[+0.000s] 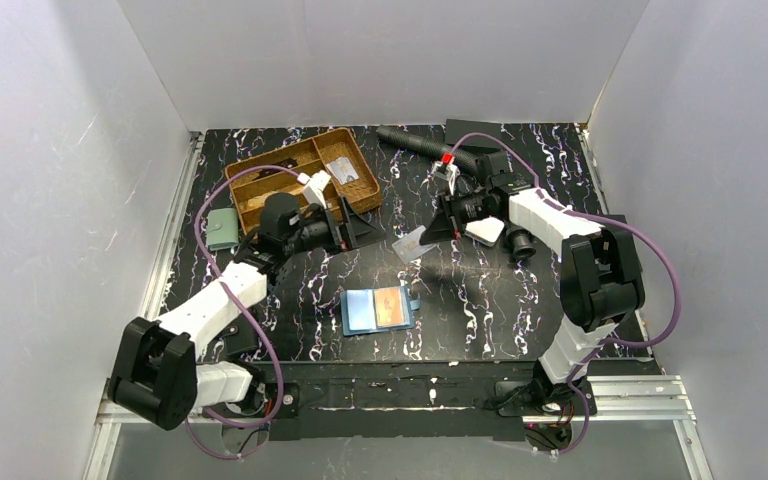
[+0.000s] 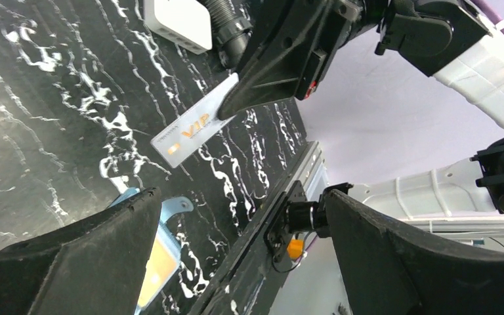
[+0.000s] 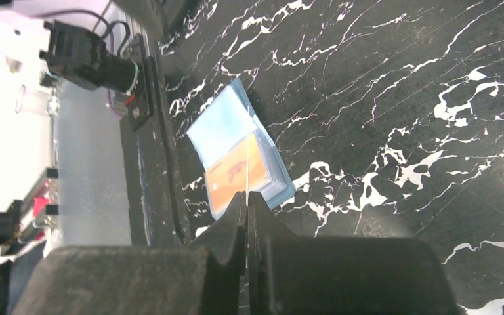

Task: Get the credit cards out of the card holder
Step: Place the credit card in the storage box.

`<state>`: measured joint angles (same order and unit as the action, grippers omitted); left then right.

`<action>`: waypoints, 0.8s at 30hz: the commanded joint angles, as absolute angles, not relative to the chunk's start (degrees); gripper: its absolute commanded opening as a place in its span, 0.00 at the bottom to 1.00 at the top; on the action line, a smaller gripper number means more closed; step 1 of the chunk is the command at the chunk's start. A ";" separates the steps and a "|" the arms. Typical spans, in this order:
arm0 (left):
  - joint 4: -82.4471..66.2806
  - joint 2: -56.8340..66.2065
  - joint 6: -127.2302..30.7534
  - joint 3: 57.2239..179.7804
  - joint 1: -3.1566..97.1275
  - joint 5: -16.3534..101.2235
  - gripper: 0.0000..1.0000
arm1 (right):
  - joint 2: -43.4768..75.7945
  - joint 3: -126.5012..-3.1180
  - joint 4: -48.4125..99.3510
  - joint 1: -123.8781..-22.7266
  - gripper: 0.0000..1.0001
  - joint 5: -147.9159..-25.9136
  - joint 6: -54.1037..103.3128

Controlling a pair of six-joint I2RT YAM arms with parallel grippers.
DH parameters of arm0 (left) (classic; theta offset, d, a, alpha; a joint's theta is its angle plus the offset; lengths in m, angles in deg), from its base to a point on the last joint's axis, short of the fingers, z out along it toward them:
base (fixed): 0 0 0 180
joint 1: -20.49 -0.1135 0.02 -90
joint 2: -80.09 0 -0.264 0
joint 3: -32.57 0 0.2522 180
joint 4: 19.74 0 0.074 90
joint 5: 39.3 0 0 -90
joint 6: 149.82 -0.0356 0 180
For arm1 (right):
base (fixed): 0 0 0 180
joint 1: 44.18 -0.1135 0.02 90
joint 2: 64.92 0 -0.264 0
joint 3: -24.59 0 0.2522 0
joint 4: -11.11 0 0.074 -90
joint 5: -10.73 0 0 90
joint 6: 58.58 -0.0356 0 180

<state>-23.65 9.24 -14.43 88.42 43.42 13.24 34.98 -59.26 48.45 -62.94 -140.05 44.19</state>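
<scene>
The teal-blue card holder point(image 1: 363, 311) lies open on the table near the front, with an orange credit card point(image 1: 392, 307) in its right half. My right gripper point(image 1: 430, 236) is shut on a pale whitish card point(image 1: 412, 245) marked VIP and holds it in the air behind the holder. The left wrist view shows that card point(image 2: 193, 128) pinched at one corner. From the right wrist it is edge-on, a thin line point(image 3: 246, 164) over the holder point(image 3: 226, 121). My left gripper point(image 1: 358, 228) hangs open and empty to the card's left, its fingers point(image 2: 72, 262) wide apart.
A wooden divided tray point(image 1: 260, 185) sits at the back left with a pale green pouch point(image 1: 222, 228) beside it. A white rounded box point(image 1: 485, 232) and a black lens-like part point(image 1: 520, 243) lie under the right arm. A black tube point(image 1: 425, 145) lies at the back.
</scene>
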 commanded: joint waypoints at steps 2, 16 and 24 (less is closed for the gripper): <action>-35.56 7.71 -8.67 87.20 47.58 19.02 0.94 | 32.00 -62.67 40.94 -62.83 0.01 -138.69 26.90; -45.00 3.13 5.18 87.38 50.24 22.85 0.75 | 25.99 -53.83 15.46 -62.84 0.01 -137.93 -7.48; -47.58 1.98 7.23 87.85 52.39 22.67 0.55 | 25.25 -50.48 7.32 -63.06 0.01 -138.83 -15.77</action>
<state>-43.78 1.96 5.92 87.30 51.36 22.86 27.48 -51.54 15.09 -62.81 -138.06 -9.79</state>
